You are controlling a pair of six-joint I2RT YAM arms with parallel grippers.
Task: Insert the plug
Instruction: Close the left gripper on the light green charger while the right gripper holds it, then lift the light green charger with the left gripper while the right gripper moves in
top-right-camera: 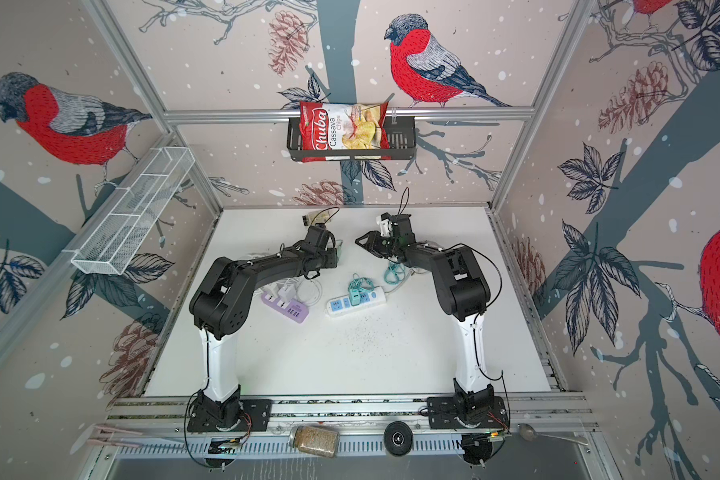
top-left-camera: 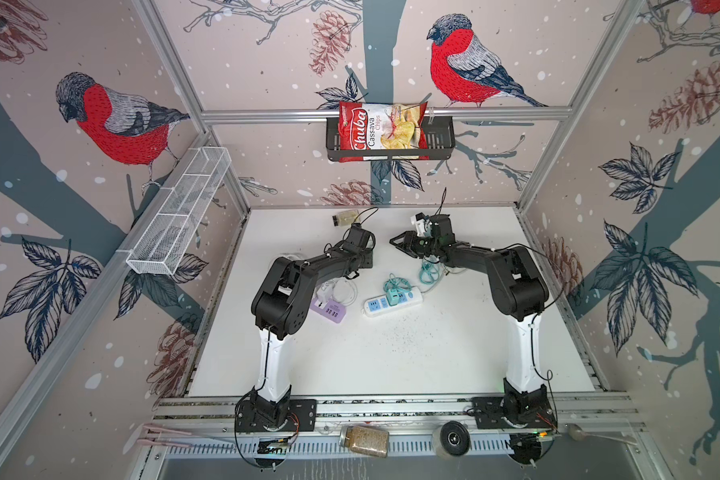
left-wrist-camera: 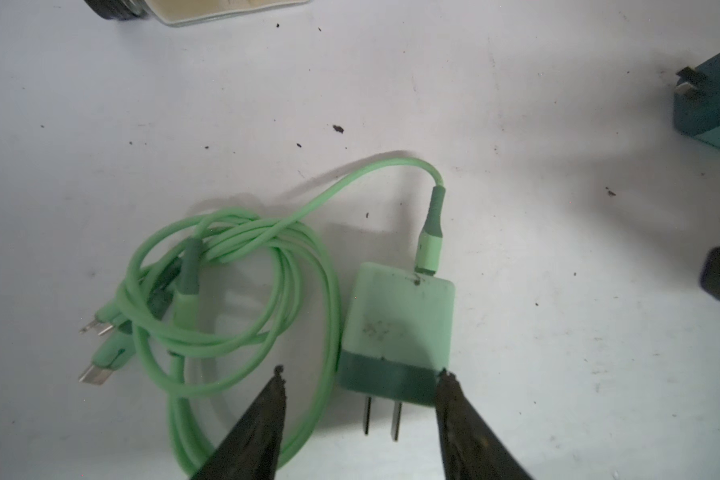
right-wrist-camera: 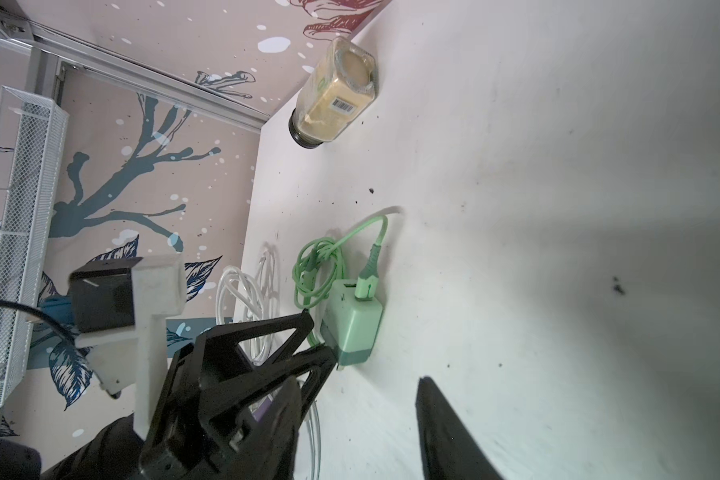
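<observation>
In left wrist view, left gripper (left-wrist-camera: 362, 370) sat released, straddling green charger (left-wrist-camera: 395, 316) at its prong end; top views nearly hid it under the arm. Right-wrist view showed right gripper (top-left-camera: 393, 241) parted, empty.

I see cable coil (left-wrist-camera: 225, 291) crowding one side of green plug (left-wrist-camera: 395, 320); opposite side bare table (left-wrist-camera: 578, 353), free. Prong end taken by left gripper (left-wrist-camera: 362, 372). On white power strip (top-left-camera: 413, 296), teal adapter (top-left-camera: 392, 297) occupies middle sockets; end sockets free. Front of table wide open. Jar (right-wrist-camera: 335, 91) well apart.
</observation>
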